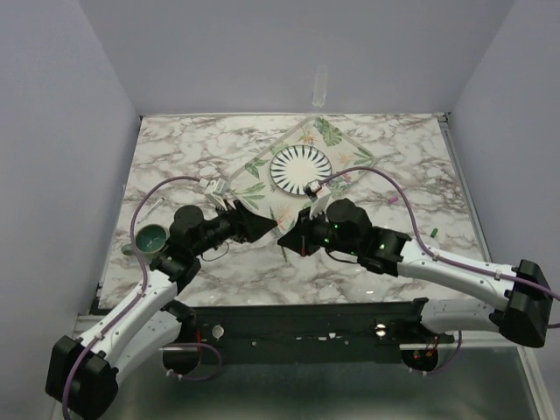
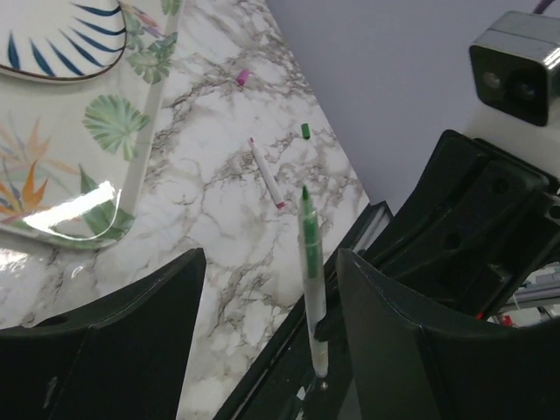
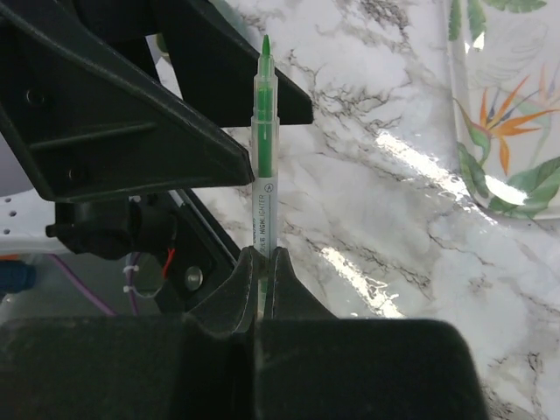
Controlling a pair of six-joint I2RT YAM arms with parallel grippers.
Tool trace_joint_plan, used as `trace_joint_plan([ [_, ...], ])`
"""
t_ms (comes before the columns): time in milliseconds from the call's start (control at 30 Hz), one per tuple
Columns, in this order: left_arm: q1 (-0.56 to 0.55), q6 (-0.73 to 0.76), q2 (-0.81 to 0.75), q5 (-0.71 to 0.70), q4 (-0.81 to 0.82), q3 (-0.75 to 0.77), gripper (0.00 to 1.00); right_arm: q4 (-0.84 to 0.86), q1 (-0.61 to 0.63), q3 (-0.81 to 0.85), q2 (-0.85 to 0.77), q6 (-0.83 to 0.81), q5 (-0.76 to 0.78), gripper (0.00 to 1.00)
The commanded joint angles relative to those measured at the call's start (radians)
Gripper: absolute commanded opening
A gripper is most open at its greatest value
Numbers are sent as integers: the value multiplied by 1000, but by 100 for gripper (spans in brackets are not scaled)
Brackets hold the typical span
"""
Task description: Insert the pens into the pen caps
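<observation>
Tabletop point(image 1: 360, 273) of marbled white carried a leaf-printed tray point(image 1: 337, 136) with a striped plate point(image 1: 300, 166) on it. Both arms met over the near corner of the tray.

The right gripper point(image 3: 265, 262) was closed on the lower barrel of the green pen point(image 3: 264, 175), holding it off the table with the tip pointing to the back. The left gripper point(image 2: 271, 254) faced it with its jaws spread wide and the pen between them but untouched.

Judged from this, the step in hand was presenting the uncapped pen between the arms, with no capping begun. The green cap point(image 2: 305, 130) lay on the marble well apart from both grippers, and the next move called for the left gripper to close on the pen and take it over.

The pen had a clear, frosted barrel with a green core, printed lettering low down, and a fine green point. A pink pen point(image 2: 267, 172) lay flat near the green cap, and a pink cap point(image 2: 242, 77) lay further off.
</observation>
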Motion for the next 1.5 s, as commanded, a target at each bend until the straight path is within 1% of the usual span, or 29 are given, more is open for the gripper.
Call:
trace_joint_plan([
  [0,-26,-14,16,82,149,-8,71,78,9,5,29,24,-87,1],
  [33,-27,-14,19,85,152,-11,69,80,9,4,29,27,-84,1],
  [67,-30,-14,22,90,158,-10,65,82,11,-1,31,30,-86,1],
  [133,-35,-17,28,97,162,-13,64,91,9,-4,36,36,-89,1],
  [233,-41,-16,33,97,167,-17,52,95,11,-7,36,40,-92,1],
  [267,-41,-16,34,96,162,-16,40,97,11,-9,36,42,-92,1],
  [333,-41,-22,37,96,164,-16,25,94,9,-13,33,42,-92,1],
  [367,-41,-34,37,93,165,-13,9,91,11,-16,31,42,-93,5],
  [400,-41,-40,39,88,165,-10,2,88,11,-16,31,42,-110,11],
  [433,-41,-45,39,90,164,-7,0,89,9,-26,31,42,-122,24],
  [500,-41,-59,37,91,165,4,0,115,9,-44,22,43,-162,36],
  [533,-41,-62,34,90,165,9,0,128,11,-77,19,56,-174,45],
  [633,-41,-66,27,81,152,26,0,183,11,-127,5,77,-211,49],
  [700,-41,-69,24,77,147,32,0,209,9,-161,3,88,-216,48],
  [733,-41,-74,25,77,149,33,0,215,11,-168,2,91,-214,45],
  [767,-41,-80,27,77,149,33,0,220,9,-182,0,90,-213,39],
  [800,-41,-86,33,79,149,33,0,229,11,-185,-7,88,-198,31],
  [833,-41,-100,37,82,147,35,0,233,9,-194,-12,86,-191,15],
  [867,-41,-109,42,97,158,35,0,243,11,-203,-21,85,-185,10],
  [900,-41,-121,47,106,174,24,0,262,11,-220,-30,82,-181,8],
  [933,-41,-132,50,113,190,18,0,273,11,-223,-47,76,-182,10],
  [967,-41,-149,50,116,201,15,0,281,11,-227,-55,74,-185,14],
  [1000,-41,-154,48,116,201,12,0,286,11,-230,-61,73,-184,21],
  [1033,-41,-157,47,116,199,13,0,286,9,-230,-69,74,-182,36],
  [1100,-41,-154,39,108,182,18,0,273,11,-225,-70,70,-178,40],
  [1333,-41,-152,39,107,161,19,0,304,11,-207,-37,70,-210,40],
  [1367,-41,-154,39,103,161,18,0,310,9,-204,-32,71,-217,38],
  [1433,-41,-154,33,97,158,12,0,330,11,-202,-23,77,-237,31],
  [1467,-41,-154,30,91,152,12,0,335,9,-204,-23,79,-240,19],
])
